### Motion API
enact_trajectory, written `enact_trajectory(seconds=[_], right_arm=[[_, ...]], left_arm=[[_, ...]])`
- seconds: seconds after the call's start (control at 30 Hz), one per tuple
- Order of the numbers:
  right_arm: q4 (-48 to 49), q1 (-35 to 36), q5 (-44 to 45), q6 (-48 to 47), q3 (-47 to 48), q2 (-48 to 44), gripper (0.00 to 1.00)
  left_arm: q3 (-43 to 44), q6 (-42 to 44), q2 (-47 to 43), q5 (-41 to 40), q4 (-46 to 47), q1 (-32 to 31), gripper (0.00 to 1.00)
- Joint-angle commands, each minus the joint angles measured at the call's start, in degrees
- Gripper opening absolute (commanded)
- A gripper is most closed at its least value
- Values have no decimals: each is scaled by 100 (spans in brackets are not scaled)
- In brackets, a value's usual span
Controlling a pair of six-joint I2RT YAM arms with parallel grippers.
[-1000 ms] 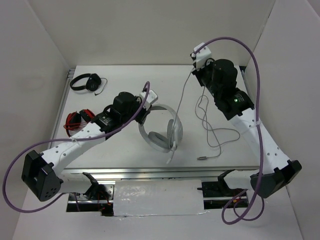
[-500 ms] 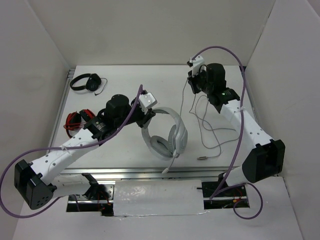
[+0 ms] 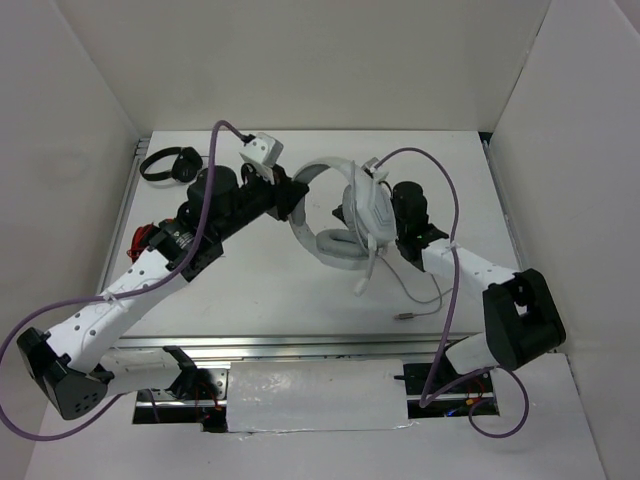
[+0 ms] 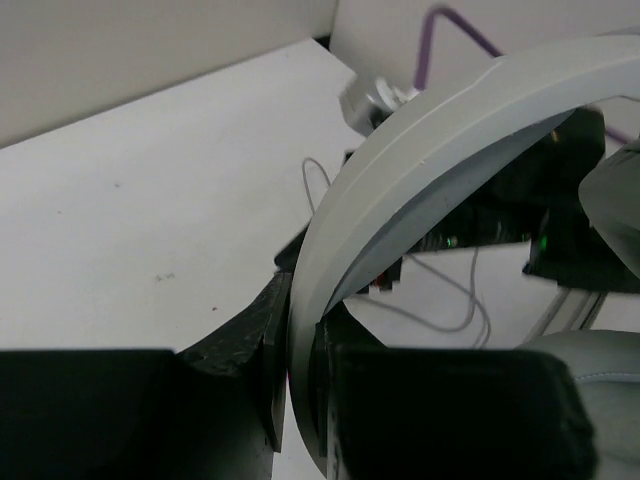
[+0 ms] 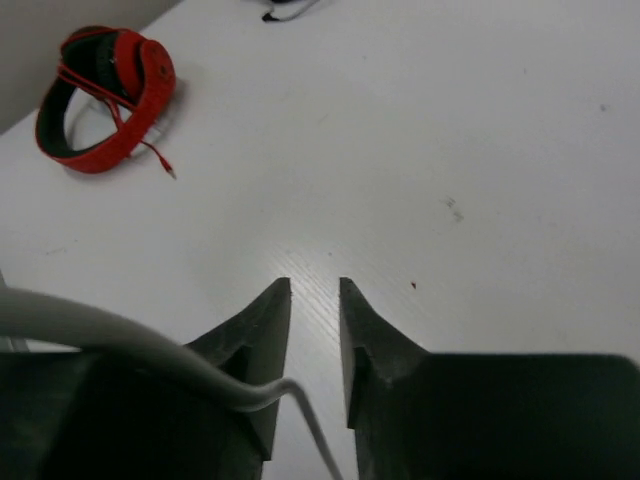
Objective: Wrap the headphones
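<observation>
Clamps the headphones [image 3: 366, 208] by the headband [image 4: 420, 150] in the left gripper [image 4: 300, 345], lifted over the middle of the table [image 3: 260, 290]. Shows the right gripper [image 5: 315, 300] narrow, the cable [image 5: 150, 345] across one finger; cannot tell whether pinched. Seems early in winding; next calls for looping slack cable round the headband, tension gentle.

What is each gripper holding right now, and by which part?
The left gripper clamps the headphones by the headband. The right gripper grips nothing visibly: jaws slightly apart, cable draped over one finger.
</observation>
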Motion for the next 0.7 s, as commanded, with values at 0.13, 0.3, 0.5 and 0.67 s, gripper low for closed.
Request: enact_trajectory(seconds=[0.13, 0.3, 0.5, 0.67], right_arm=[[1908, 340, -319, 640, -343, 34, 46], [2101, 648, -168, 710, -133, 693, 51], [1951, 1034, -265, 745, -61, 1152, 51], [1858, 1700, -213, 694, -737, 845, 15]], left_arm=[[999, -1016, 24, -982, 523, 51, 0], [1878, -1033, 227, -1133, 162, 51, 0], [2880, -1016, 526, -2344, -471, 51, 0], [3259, -1077, 746, -3337, -647, 42, 0]])
